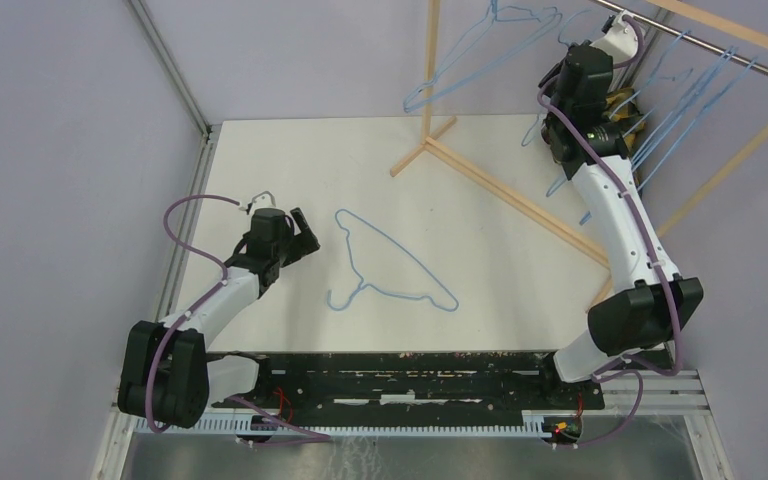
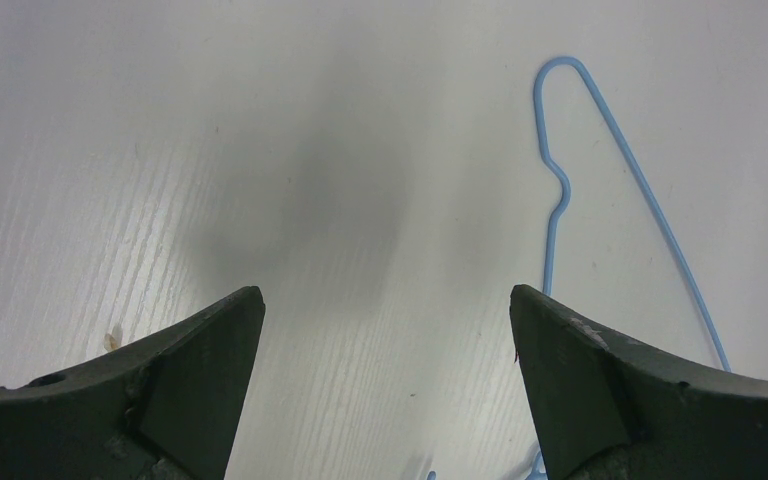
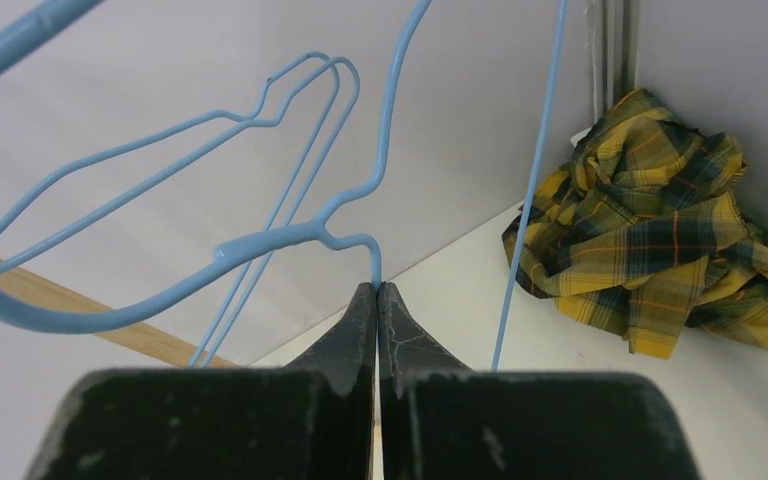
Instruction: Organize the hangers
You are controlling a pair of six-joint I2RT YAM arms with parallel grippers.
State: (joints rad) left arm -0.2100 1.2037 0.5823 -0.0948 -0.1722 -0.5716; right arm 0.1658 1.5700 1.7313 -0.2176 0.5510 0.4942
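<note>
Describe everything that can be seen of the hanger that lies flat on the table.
The hanger is one thin light-blue wire, seemingly coated metal, bent into a long triangle with a small hook. It lies flat near the middle of the white table, with its hook turned toward the arms' bases. Only the table touches it. The open left gripper is just to its left, apart from it.

Pale lavender walls box in a white table, wooden rack frame standing at the far right, pretty soft even lighting.
</note>
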